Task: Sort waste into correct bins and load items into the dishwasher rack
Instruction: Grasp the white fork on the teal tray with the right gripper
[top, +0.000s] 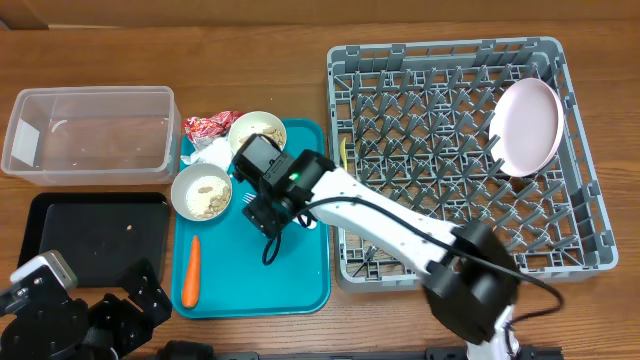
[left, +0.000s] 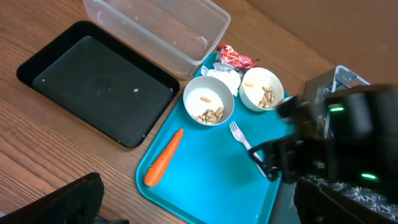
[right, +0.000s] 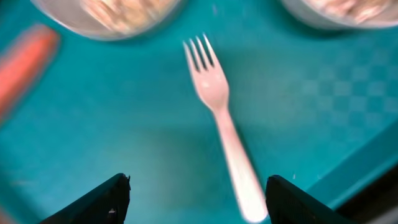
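Pink plate (top: 530, 125) racked (a yellow item too); fork (right: 221, 118), bowls (top: 202, 190), carrot (top: 191, 272) remain. R gripper (right: 199, 199) open over fork; L gripper (top: 140, 290) open, empty.

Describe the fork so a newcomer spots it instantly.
Find the teal tray left of the grey rack. Near its two bowls lies a fork, tines toward them. It is pale and slim; the nearby carrot is orange and thick.

Overhead straight down, wrists close, sharing fork (right: 216, 102)
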